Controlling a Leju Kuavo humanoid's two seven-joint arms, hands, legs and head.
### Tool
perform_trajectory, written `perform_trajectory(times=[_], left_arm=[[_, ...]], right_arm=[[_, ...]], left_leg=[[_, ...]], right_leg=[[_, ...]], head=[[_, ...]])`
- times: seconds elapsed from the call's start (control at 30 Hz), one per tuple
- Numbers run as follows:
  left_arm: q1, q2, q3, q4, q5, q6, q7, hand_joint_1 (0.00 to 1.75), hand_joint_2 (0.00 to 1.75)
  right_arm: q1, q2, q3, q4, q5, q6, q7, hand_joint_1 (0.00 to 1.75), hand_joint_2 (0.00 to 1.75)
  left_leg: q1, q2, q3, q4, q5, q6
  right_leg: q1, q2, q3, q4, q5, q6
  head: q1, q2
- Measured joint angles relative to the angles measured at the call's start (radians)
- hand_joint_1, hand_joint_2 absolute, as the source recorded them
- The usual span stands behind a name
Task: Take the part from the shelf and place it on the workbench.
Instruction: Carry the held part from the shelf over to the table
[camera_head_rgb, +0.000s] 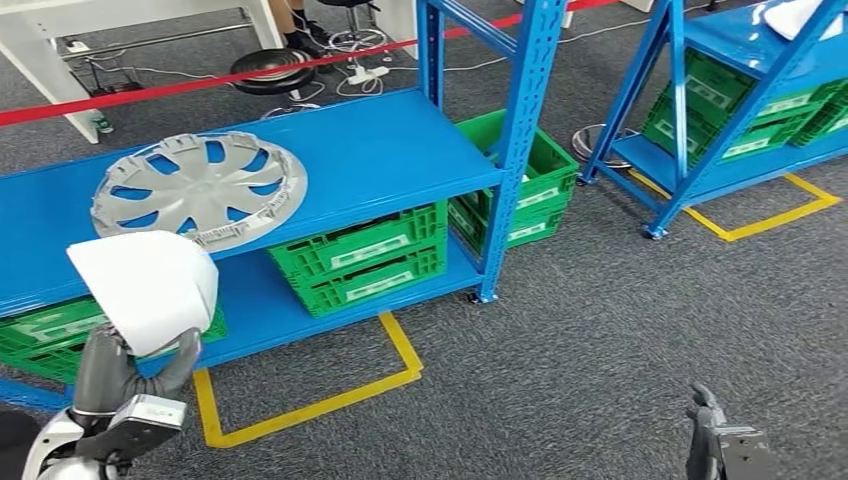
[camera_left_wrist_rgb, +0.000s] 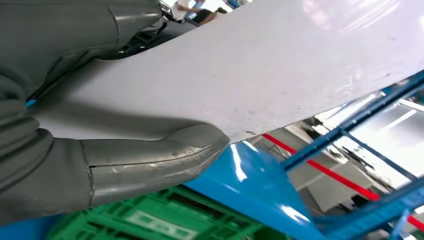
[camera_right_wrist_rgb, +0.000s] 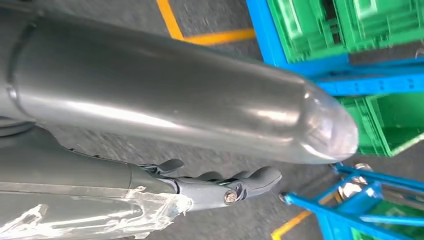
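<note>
From the head view, the left hand (camera_head_rgb: 128, 372) grips a white curved part (camera_head_rgb: 148, 288) from below, thumb and fingers clasped on its lower edge, and holds it up in front of the blue shelf (camera_head_rgb: 380, 150), clear of the top board. On that board, just behind the held part, lies a silver wheel cover (camera_head_rgb: 200, 187). Green crates (camera_head_rgb: 365, 258) sit on the lower board, and yellow floor tape (camera_head_rgb: 310, 405) marks the grey carpet before the rack. A second blue rack (camera_head_rgb: 720, 110) with more green crates stands well apart at the right. The right hand (camera_head_rgb: 720, 445) hangs low over the carpet with nothing in it; whether its fingers are spread or curled I cannot tell there. In the left wrist view, the thick grey thumb (camera_left_wrist_rgb: 150, 160) presses against the white part's (camera_left_wrist_rgb: 260, 70) broad surface, with blue shelf and a green crate behind it. In the right wrist view, the right hand's dark fingers (camera_right_wrist_rgb: 235, 185) lie loosely extended and empty above the carpet, near blue shelf legs.
</note>
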Motion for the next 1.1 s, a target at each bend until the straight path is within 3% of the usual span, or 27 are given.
perform_trajectory(times=[0.03,0.07,0.13,0.2,0.23,0.3,0.33,0.37,0.43,0.47,0.5,0.53,0.57,0.63,0.67,0.7,0.73,0.8,0.83,0.87,0.93,0.97,1.0,1.03,1.07,1.1], left_arm=[[-0.012,-0.011,0.006,0.014,0.000,-0.012,-0.004,1.75,1.75],[-0.021,-0.019,0.011,0.024,0.000,-0.019,-0.007,1.75,1.75],[-0.037,-0.032,0.019,0.038,0.000,-0.024,-0.010,1.75,1.75],[-0.048,-0.042,0.023,0.046,-0.001,-0.025,-0.012,1.75,1.75],[-0.050,-0.046,0.024,0.050,-0.001,-0.025,-0.013,1.75,1.75],[-0.056,-0.055,0.025,0.058,-0.002,-0.025,-0.013,1.75,1.75],[-0.059,-0.059,0.025,0.062,-0.002,-0.025,-0.013,1.75,1.75],[-0.062,-0.062,0.026,0.065,-0.002,-0.026,-0.013,1.75,1.75],[-0.064,-0.066,0.029,0.070,-0.002,-0.027,-0.013,1.75,1.75],[-0.064,-0.067,0.030,0.073,-0.002,-0.027,-0.013,1.75,1.75],[-0.064,-0.069,0.031,0.076,-0.002,-0.027,-0.013,1.75,1.75],[-0.064,-0.070,0.032,0.078,-0.002,-0.027,-0.013,1.75,1.75],[-0.064,-0.072,0.033,0.080,-0.002,-0.027,-0.013,1.75,1.75],[-0.065,-0.074,0.034,0.081,-0.002,-0.027,-0.013,1.75,1.75],[-0.066,-0.074,0.036,0.081,-0.002,-0.027,-0.013,1.75,1.75],[-0.067,-0.075,0.038,0.082,-0.002,-0.027,-0.013,1.75,1.75],[-0.068,-0.075,0.039,0.082,-0.003,-0.029,-0.012,1.75,1.75],[-0.070,-0.075,0.040,0.084,-0.009,-0.037,-0.008,1.75,1.75],[-0.071,-0.076,0.040,0.085,-0.016,-0.042,-0.003,1.75,1.75],[-0.071,-0.076,0.039,0.087,-0.024,-0.046,0.002,1.75,1.75],[-0.073,-0.077,0.038,0.092,-0.039,-0.053,0.012,1.75,1.75],[-0.075,-0.077,0.038,0.095,-0.044,-0.058,0.016,1.75,1.75],[-0.079,-0.077,0.037,0.097,-0.047,-0.064,0.020,1.75,1.75],[-0.083,-0.078,0.036,0.100,-0.049,-0.070,0.024,1.75,1.75],[-0.088,-0.079,0.035,0.103,-0.049,-0.075,0.027,1.75,1.75],[-0.093,-0.081,0.034,0.105,-0.046,-0.080,0.029,1.75,1.75]], right_arm=[[0.011,0.027,-0.032,-0.027,0.017,0.026,0.005,0.00,0.00],[0.020,0.049,-0.060,-0.048,0.028,0.042,0.008,0.00,0.00],[0.034,0.083,-0.103,-0.082,0.038,0.054,0.010,0.00,0.00],[0.041,0.104,-0.134,-0.107,0.041,0.058,0.010,0.00,0.00],[0.043,0.112,-0.147,-0.117,0.042,0.059,0.010,0.00,0.00],[0.051,0.124,-0.168,-0.131,0.042,0.061,0.011,0.00,0.00],[0.056,0.129,-0.177,-0.136,0.042,0.062,0.011,0.00,0.00],[0.059,0.134,-0.184,-0.139,0.042,0.063,0.011,0.00,0.00],[0.059,0.140,-0.191,-0.144,0.042,0.063,0.012,0.00,0.00],[0.058,0.142,-0.193,-0.146,0.042,0.063,0.012,0.00,0.00],[0.058,0.144,-0.195,-0.147,0.042,0.063,0.012,0.00,0.00],[0.058,0.146,-0.196,-0.148,0.042,0.063,0.012,0.00,0.00],[0.059,0.147,-0.198,-0.148,0.042,0.063,0.012,0.00,0.00],[0.058,0.150,-0.201,-0.150,0.042,0.063,0.012,0.00,0.00],[0.057,0.151,-0.202,-0.152,0.042,0.064,0.012,0.00,0.00],[0.055,0.152,-0.202,-0.155,0.043,0.064,0.012,0.00,0.00],[0.054,0.154,-0.202,-0.158,0.043,0.065,0.011,0.00,0.00],[0.056,0.156,-0.207,-0.163,0.042,0.064,0.013,0.00,0.00],[0.061,0.158,-0.210,-0.166,0.038,0.062,0.015,0.00,0.00],[0.065,0.159,-0.212,-0.170,0.033,0.057,0.019,0.00,0.00],[0.072,0.161,-0.214,-0.181,0.022,0.048,0.028,0.00,0.00],[0.075,0.162,-0.215,-0.186,0.017,0.043,0.031,0.00,0.00],[0.080,0.164,-0.215,-0.189,0.012,0.040,0.035,0.00,0.00],[0.086,0.164,-0.214,-0.193,0.006,0.034,0.038,0.00,0.00],[0.093,0.165,-0.214,-0.195,0.000,0.029,0.041,0.00,0.00],[0.100,0.166,-0.214,-0.199,-0.006,0.021,0.044,0.00,0.00]], left_leg=[[0.000,-0.002,0.012,0.009,0.006,0.002],[0.000,-0.006,0.040,-0.021,0.028,0.005],[0.001,-0.036,0.132,-0.157,0.078,0.012],[0.004,-0.069,0.192,-0.263,0.090,0.017],[0.003,-0.075,0.198,-0.278,0.086,0.020],[0.003,-0.054,0.184,-0.276,0.093,0.032],[0.003,-0.042,0.176,-0.274,0.100,0.041],[0.003,-0.029,0.167,-0.274,0.108,0.051],[0.000,-0.005,0.145,-0.273,0.128,0.063],[-0.002,0.008,0.133,-0.272,0.138,0.065],[-0.004,0.021,0.119,-0.271,0.148,0.064],[-0.005,0.034,0.105,-0.270,0.159,0.063],[-0.005,0.046,0.091,-0.269,0.169,0.061],[-0.006,0.068,0.067,-0.266,0.188,0.054],[-0.007,0.077,0.059,-0.265,0.197,0.049],[-0.008,0.086,0.055,-0.265,0.207,0.044],[-0.006,0.096,0.053,-0.266,0.217,0.038],[-0.001,0.112,0.050,-0.270,0.234,0.026],[0.003,0.101,0.047,-0.265,0.224,0.019],[0.005,0.078,0.041,-0.246,0.193,0.014],[0.005,0.020,0.018,-0.150,0.084,0.009],[0.002,0.005,0.004,-0.081,0.032,0.011],[-0.002,-0.002,-0.004,-0.020,0.003,0.015],[-0.006,-0.005,-0.002,0.019,-0.001,0.020],[-0.010,-0.007,0.015,0.024,0.020,0.027],[-0.015,-0.013,0.047,-0.005,0.052,0.035]], right_leg=[[0.000,0.013,-0.013,0.002,0.009,0.001],[0.000,0.027,-0.024,0.004,0.017,0.003],[0.000,0.056,-0.047,0.011,0.033,0.010],[0.001,0.082,-0.068,0.019,0.051,0.019],[0.001,0.093,-0.076,0.020,0.061,0.025],[-0.002,0.106,-0.088,0.022,0.074,0.037],[-0.001,0.094,-0.098,0.032,0.061,0.042],[-0.001,0.074,-0.112,0.061,0.029,0.048],[-0.003,0.023,-0.149,0.178,-0.070,0.055],[-0.005,0.011,-0.164,0.249,-0.111,0.059],[-0.008,0.006,-0.169,0.305,-0.128,0.062],[-0.009,0.004,-0.162,0.334,-0.121,0.065],[-0.010,0.001,-0.136,0.326,-0.096,0.066],[-0.012,-0.022,-0.034,0.213,-0.053,0.068],[-0.009,-0.041,0.032,0.123,-0.058,0.067],[-0.005,-0.056,0.077,0.053,-0.070,0.062],[0.001,-0.064,0.103,0.005,-0.084,0.057],[0.008,-0.050,0.094,-0.015,-0.077,0.035],[0.009,-0.041,0.084,-0.015,-0.067,0.025],[0.008,-0.033,0.072,-0.015,-0.055,0.014],[0.008,-0.012,0.043,-0.015,-0.027,0.000],[0.010,0.000,0.026,-0.014,-0.011,-0.004],[0.012,0.013,0.008,-0.012,0.004,-0.006],[0.015,0.026,-0.011,-0.010,0.019,-0.007],[0.017,0.039,-0.031,-0.008,0.034,-0.007],[0.018,0.052,-0.051,-0.005,0.047,-0.007]], head=[[0.000,0.000],[0.000,0.000],[0.000,0.000],[0.000,0.000],[0.001,0.000],[0.001,0.000],[0.003,0.000],[0.005,0.000],[0.010,0.000],[0.011,0.000],[0.011,0.000],[0.011,0.000],[0.011,0.000],[0.011,0.000],[0.011,0.000],[0.009,0.000],[0.009,0.000],[0.009,0.000],[0.011,0.000],[0.011,0.000],[0.007,0.000],[0.006,0.000],[0.005,0.000],[0.004,0.000],[0.004,0.000],[0.004,0.000]])
